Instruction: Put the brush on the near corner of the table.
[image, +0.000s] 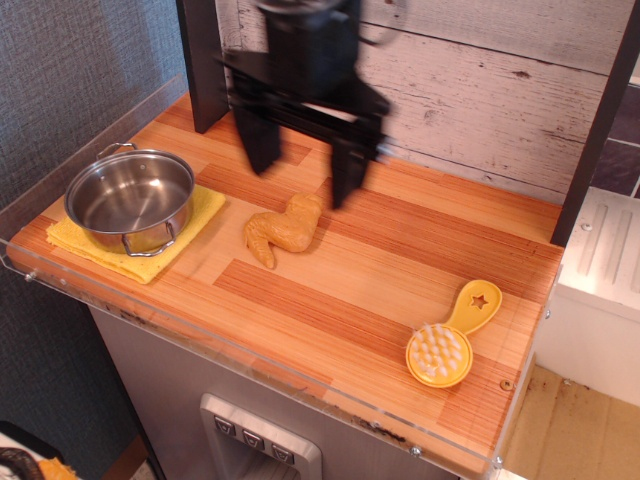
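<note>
I note the brush (449, 339) lying free at lower right of the bench (330, 300), handle pointing up-right, well apart from my open, empty gripper (303, 168) at upper centre.

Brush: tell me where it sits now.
The brush lies bristles-up at the table's near right corner, right of the chicken wing toy, apart from the gripper.

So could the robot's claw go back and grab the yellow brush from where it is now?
Probably yes. The brush lies alone, bristles up, near the table's front right corner, nothing on or beside it. The gripper hangs open above the chicken-wing toy, with bare wood between it and the brush.
</note>
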